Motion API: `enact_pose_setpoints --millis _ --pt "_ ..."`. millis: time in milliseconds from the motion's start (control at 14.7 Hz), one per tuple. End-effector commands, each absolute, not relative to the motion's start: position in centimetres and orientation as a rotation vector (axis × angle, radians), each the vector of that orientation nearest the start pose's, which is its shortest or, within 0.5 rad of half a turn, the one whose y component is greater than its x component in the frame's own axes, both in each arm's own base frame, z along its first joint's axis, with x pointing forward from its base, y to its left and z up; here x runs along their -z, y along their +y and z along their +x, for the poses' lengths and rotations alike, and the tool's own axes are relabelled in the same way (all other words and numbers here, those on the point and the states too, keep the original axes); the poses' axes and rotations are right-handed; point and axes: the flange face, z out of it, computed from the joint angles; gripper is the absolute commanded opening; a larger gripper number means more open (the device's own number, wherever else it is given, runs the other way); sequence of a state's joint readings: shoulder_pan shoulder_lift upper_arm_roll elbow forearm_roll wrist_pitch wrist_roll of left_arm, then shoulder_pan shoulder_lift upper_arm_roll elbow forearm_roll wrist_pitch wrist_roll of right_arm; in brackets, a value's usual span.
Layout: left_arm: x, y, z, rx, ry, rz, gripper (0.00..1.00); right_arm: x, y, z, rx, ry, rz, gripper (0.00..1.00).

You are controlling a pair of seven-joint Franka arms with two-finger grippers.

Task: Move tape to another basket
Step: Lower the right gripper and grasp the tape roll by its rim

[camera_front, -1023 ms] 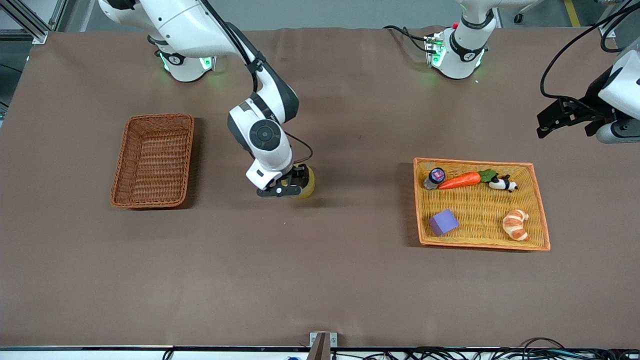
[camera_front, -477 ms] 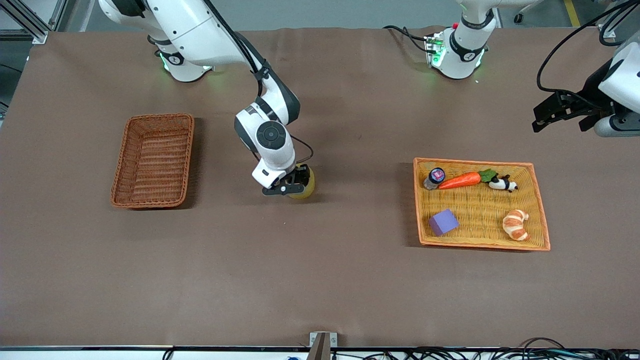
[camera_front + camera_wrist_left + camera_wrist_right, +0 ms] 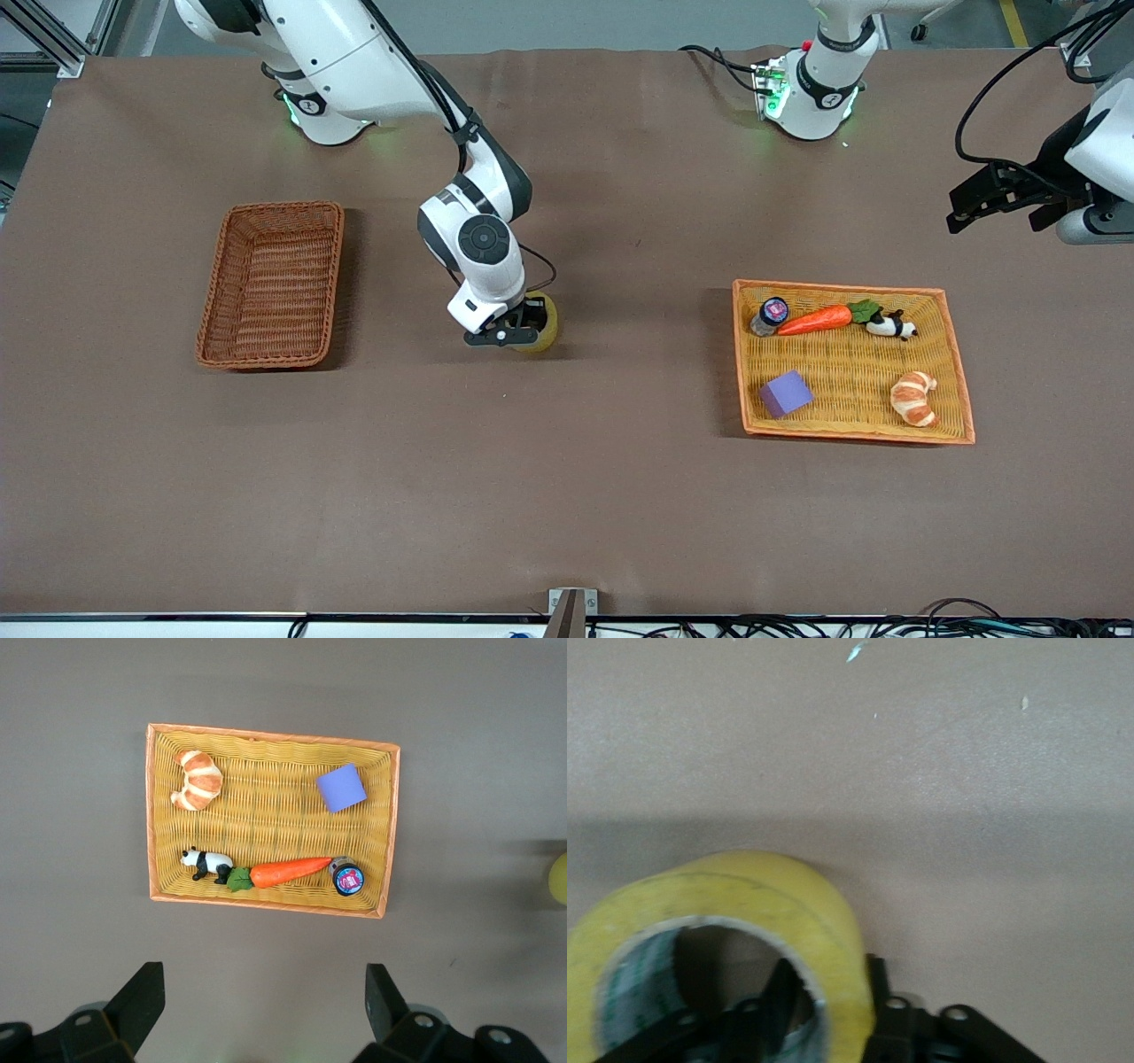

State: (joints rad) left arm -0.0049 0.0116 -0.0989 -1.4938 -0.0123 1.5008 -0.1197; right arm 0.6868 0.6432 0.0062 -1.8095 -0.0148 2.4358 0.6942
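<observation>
The tape (image 3: pixel 543 321), a yellowish roll, is flat side down at mid table between the two baskets. My right gripper (image 3: pixel 521 330) is closing on it. In the right wrist view one finger is inside the grey-white core and the other outside, about to pinch the wall of the tape (image 3: pixel 757 895). I cannot tell whether the roll touches the table. The reddish-brown basket (image 3: pixel 270 283) sits empty toward the right arm's end. My left gripper (image 3: pixel 967 206) is open and empty, high at the left arm's end; it also shows in the left wrist view (image 3: pixel 263 1001).
An orange-yellow tray (image 3: pixel 842 288) toward the left arm's end holds a carrot (image 3: pixel 815 320), a panda toy (image 3: pixel 890 326), a croissant (image 3: pixel 914 398), a purple block (image 3: pixel 786 393) and a small bottle (image 3: pixel 771 315). The tray (image 3: pixel 266 733) lies below the left wrist camera.
The right arm's wrist has shifted slightly toward the left arm's end while the tape stayed in nearly the same spot. The left gripper has drifted a little toward the bases.
</observation>
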Motion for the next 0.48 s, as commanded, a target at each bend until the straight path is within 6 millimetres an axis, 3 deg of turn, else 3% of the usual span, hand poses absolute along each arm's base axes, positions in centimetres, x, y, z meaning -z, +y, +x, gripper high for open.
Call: enact_pose_setpoints --millis 0,68,136,273,409 --pt "-65.1 -5.3 54.3 -0.017 -0.008 -3.175 1.0 -19.5 41.2 50.4 -0.012 0.048 -3.172 0.0" --pt "-65.1 -5.3 54.3 -0.017 -0.006 -3.174 1.0 -21.8 40.8 51.1 -0.033 0.067 -3.184 0.0" --pt "-65.0 -5.3 54.3 -0.019 -0.006 -3.174 1.0 -25.5 40.0 52.5 -0.045 0.107 -3.189 0.0" --pt "-65.0 -5.1 54.4 -0.017 -0.013 -3.174 1.0 -31.7 36.5 54.5 -0.109 0.193 -3.214 0.0" --pt "-65.0 -5.1 54.4 -0.017 -0.013 -3.174 1.0 -37.2 31.7 55.7 -0.13 0.225 -3.212 0.0"
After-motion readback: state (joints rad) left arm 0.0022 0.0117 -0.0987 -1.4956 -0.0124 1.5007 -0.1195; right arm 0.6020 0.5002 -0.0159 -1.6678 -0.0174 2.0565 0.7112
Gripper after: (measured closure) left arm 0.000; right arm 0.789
